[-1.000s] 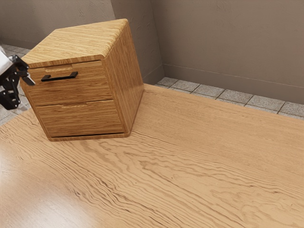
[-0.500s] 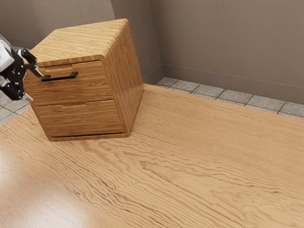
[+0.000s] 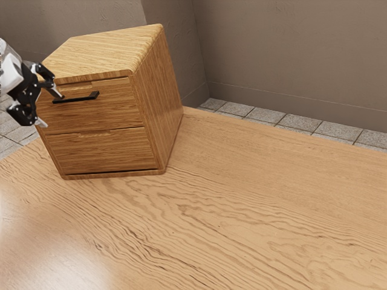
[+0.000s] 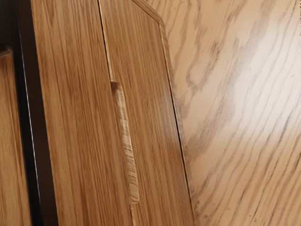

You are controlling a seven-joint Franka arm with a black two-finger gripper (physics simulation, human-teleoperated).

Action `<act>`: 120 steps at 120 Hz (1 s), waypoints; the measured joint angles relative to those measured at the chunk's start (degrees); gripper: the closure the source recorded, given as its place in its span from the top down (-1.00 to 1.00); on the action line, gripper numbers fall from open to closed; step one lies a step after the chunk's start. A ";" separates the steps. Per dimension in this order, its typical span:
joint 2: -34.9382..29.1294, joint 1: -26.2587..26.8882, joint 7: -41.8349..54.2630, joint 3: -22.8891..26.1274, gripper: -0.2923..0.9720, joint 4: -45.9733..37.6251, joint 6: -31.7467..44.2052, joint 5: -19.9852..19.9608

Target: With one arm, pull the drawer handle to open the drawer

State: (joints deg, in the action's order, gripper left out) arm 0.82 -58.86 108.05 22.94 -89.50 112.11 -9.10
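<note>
Hanging unclenched, the tool (image 3: 50, 109) is just beside the drawer handle (image 3: 76, 96), on the exterior view's left.

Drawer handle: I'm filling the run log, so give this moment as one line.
phase: reach | hand: open, by one end of handle, not gripping | top drawer: looks shut

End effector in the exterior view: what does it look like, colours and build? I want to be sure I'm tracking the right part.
The end effector is black and angular, with two slim fingers that end in pale, silvery tips. Behind it sits a white, blocky wrist section with a grey shaded face. I can make out no cables, labels or markings on it.
</note>
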 joint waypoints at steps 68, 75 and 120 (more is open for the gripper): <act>0.92 0.14 0.44 0.09 0.57 0.36 0.42 0.00; 0.88 0.23 -0.23 0.05 0.57 0.33 0.44 0.01; -1.93 0.55 -4.30 -0.48 0.57 -2.83 0.33 0.08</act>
State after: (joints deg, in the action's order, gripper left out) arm -1.11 -58.31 103.74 22.46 -92.33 112.44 -9.02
